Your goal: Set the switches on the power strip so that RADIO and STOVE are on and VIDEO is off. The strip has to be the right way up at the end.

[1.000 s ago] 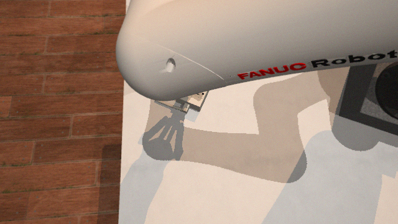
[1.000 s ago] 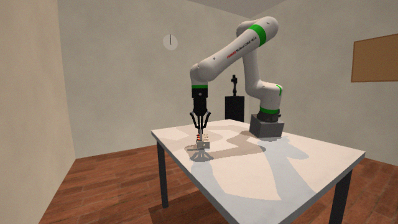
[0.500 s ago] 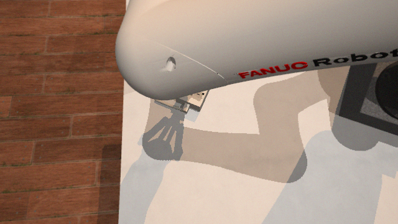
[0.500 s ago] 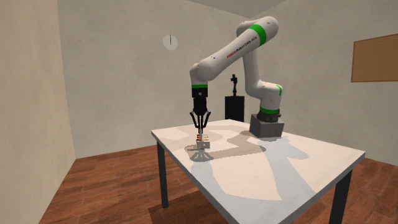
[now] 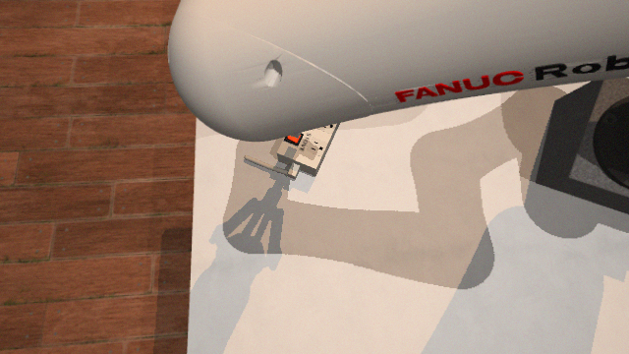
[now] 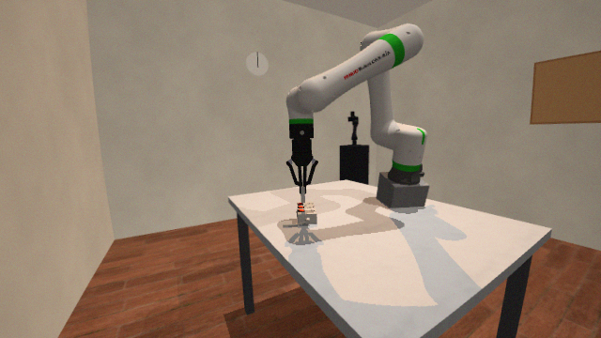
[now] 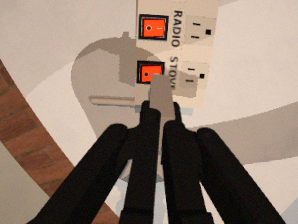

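The cream power strip lies face up near the table's left edge; it also shows in the overhead view and the room view. My gripper is shut with nothing between the fingers. Its tips hang a little above the strip, just beside the STOVE switch. The arm hides most of the strip in the overhead view.
The strip's short cord stub sticks out toward the table's left edge. The robot base stands at the back right of the table. The wooden floor lies beyond the edge.
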Tool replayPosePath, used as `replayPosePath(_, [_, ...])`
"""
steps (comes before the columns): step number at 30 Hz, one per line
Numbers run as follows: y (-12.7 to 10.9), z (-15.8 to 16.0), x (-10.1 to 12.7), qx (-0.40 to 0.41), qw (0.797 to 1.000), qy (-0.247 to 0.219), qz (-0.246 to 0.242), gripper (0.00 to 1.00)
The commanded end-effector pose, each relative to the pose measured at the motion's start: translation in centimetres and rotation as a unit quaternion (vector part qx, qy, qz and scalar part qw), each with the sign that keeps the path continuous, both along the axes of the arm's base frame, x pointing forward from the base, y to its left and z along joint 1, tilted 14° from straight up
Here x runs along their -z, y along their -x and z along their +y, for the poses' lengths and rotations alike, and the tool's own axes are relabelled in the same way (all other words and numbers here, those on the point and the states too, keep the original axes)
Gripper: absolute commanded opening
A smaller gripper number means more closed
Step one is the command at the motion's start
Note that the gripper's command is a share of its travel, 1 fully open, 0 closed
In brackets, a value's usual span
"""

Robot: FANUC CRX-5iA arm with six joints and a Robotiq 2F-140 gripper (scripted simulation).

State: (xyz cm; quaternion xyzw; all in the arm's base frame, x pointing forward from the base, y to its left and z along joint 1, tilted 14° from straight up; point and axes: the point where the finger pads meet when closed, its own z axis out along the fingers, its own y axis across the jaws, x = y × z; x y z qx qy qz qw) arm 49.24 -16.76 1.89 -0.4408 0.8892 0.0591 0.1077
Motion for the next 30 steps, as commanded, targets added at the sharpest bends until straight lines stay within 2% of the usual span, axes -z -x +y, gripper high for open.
replayPosePath(1, [0.04,-0.1,-0.41,0.0,1.0,0.0,0.0,0.0])
replayPosePath(21, [0.05,-0.11,-0.47,0.0,1.0,0.0,0.0,0.0])
replayPosePath(22, [0.05,-0.11,-0.48,0.0,1.0,0.0,0.0,1.0])
replayPosePath(30, [0.16,-0.26,-1.19,0.0,1.0,0.0,0.0,1.0])
